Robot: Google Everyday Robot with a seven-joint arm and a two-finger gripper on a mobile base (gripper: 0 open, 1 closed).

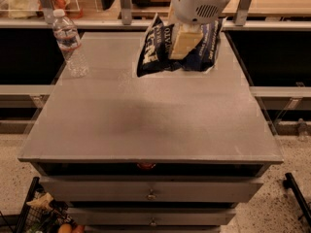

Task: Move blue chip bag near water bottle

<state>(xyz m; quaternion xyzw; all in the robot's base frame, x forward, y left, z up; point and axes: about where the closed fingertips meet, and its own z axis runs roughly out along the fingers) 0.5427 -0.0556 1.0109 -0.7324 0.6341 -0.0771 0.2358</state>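
Step in hand: carriage of the blue chip bag (pixel 151 52) leftward over the tabletop (pixel 146 125) toward the water bottle (pixel 68 41); judged under way, not finished.
Bag position: held at the far middle of the tabletop, under the gripper (pixel 183 41); well apart from the bottle; tilted, with the white lettering turned sideways.
Bottle position: upright near the far left corner, white cap on top.
Gripper position: at the far edge, reaching down from the top of the view onto the bag's middle.
Jaws: pinched on the bag; one pale yellow finger is seen pressed against the dark foil, the other is hidden behind it.
Handling advice: the bag is best kept just clear of the surface, since crinkly foil may snag or slip in the grip. It should be set down beside the bottle without touching it, as so light a bottle is judged easily toppled.
Release: the jaws are to be opened only once the bag is rested.
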